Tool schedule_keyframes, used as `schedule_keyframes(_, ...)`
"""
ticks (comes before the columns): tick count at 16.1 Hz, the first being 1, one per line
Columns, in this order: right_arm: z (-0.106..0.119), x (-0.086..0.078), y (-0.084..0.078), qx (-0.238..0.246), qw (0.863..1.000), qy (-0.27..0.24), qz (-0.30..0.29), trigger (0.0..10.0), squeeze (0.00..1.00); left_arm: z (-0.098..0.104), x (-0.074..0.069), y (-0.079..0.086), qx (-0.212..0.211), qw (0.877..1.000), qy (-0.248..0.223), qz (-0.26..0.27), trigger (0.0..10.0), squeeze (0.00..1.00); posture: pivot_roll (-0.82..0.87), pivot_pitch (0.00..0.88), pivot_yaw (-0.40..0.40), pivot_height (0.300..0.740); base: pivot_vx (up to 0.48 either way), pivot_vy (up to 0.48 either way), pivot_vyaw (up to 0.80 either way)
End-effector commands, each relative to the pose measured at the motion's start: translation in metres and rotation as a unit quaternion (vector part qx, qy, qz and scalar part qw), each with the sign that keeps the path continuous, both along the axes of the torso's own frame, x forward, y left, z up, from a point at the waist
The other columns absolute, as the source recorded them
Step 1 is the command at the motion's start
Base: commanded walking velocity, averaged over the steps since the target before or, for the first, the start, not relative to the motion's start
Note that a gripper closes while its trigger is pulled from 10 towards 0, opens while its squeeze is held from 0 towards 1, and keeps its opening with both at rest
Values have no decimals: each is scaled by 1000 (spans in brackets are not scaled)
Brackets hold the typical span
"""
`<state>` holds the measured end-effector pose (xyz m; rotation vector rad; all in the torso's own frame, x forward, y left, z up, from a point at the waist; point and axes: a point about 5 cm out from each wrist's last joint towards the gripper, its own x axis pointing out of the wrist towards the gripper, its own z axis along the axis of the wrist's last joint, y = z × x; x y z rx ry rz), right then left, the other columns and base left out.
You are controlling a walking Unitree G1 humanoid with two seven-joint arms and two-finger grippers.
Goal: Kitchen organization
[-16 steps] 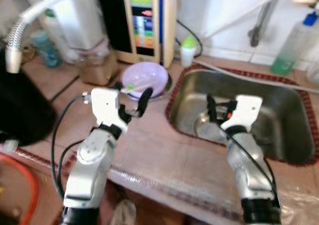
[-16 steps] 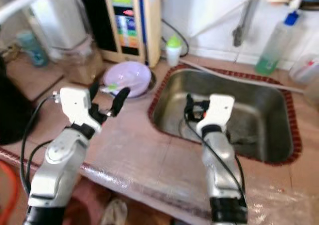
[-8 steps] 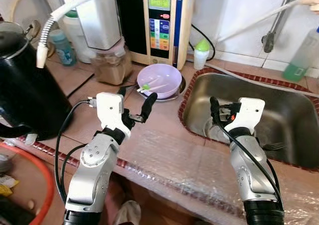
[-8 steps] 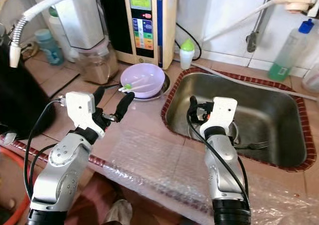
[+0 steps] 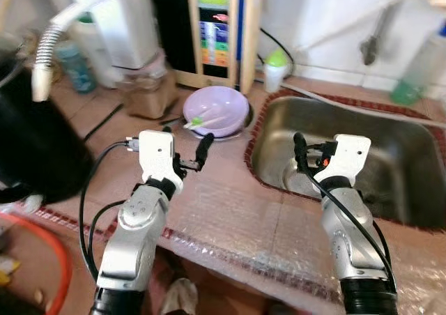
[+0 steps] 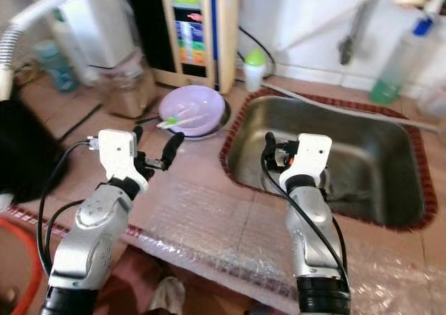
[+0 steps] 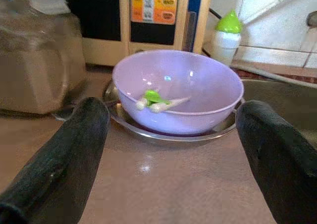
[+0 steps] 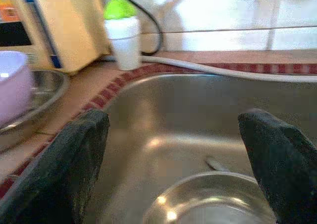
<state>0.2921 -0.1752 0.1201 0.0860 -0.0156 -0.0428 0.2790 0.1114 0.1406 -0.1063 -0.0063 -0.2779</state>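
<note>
Left eye view: left gripper (image 5: 187,153) hovers over the desk (image 5: 230,189), jaws apart, near the lilac bowl (image 5: 216,111). Left wrist view: bowl sits on a steel plate (image 7: 124,120), holding a green-tipped utensil (image 7: 156,99). Right wrist view: right gripper (image 8: 176,159), jaws apart, faces the sink (image 8: 198,105).
</note>
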Motion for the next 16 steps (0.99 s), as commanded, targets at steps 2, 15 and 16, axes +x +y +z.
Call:
schedule_keyframes(2,1,0,0,-1,1000,0,0,10000,0,-1,8,11,-16,1000,15,19,10000,0,-108,41,51,740,0,0,0)
schedule_keyframes(15,-9,-6,-1,-13,1000,22,6,10000,0,8,15,-10,-19,998,10,-59,10000,0,-105,81,61,740,0,0,0)
schedule_keyframes(16,-9,-4,3,-18,999,21,17,10000,0,3,10,-17,-8,995,23,-96,10000,0,-102,73,57,740,0,0,0)
